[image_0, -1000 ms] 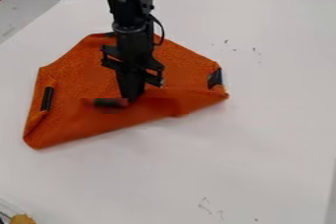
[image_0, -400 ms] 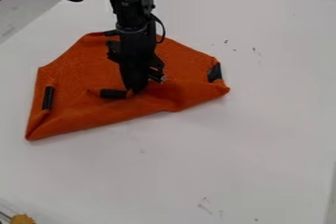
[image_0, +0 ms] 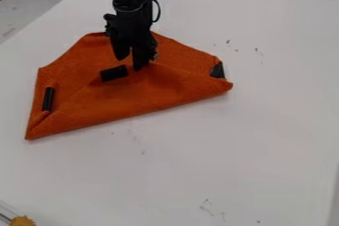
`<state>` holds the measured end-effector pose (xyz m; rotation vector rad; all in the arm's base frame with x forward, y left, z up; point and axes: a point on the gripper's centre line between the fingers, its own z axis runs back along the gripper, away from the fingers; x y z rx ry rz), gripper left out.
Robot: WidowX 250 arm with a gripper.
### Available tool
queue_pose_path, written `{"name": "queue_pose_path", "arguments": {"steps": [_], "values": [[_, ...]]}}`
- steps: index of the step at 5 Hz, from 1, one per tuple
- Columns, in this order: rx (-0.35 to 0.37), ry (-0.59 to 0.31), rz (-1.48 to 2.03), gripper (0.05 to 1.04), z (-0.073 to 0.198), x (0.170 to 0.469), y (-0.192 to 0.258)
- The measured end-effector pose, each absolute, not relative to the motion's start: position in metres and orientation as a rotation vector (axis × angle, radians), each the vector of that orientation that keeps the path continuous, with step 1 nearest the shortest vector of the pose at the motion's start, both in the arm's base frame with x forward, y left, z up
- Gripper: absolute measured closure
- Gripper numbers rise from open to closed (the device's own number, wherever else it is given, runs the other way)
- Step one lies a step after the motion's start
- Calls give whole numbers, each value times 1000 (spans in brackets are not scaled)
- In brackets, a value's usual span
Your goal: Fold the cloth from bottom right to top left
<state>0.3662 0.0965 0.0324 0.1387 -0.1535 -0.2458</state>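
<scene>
Hand [image_0: 130, 63] unclenched, fingers parted, over folded orange cloth [image_0: 119, 98], near black patch [image_0: 114, 73].

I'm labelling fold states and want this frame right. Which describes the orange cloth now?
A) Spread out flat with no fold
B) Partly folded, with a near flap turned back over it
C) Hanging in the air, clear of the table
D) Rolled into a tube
B: the orange cloth has a long, straight fold along its near side, and a black patch lies on the turned-back flap.
</scene>
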Motion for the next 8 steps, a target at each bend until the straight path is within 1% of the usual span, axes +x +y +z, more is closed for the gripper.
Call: {"name": "queue_pose_path", "arguments": {"steps": [1, 2, 3, 4, 8], "values": [[145, -171, -269, 93, 32, 375, 106], [157, -170, -240, 79, 33, 375, 108], [175, -187, -181, 83, 40, 376, 100], [191, -196, -142, 83, 55, 376, 90], [191, -195, -135, 83, 55, 375, 89]]}}
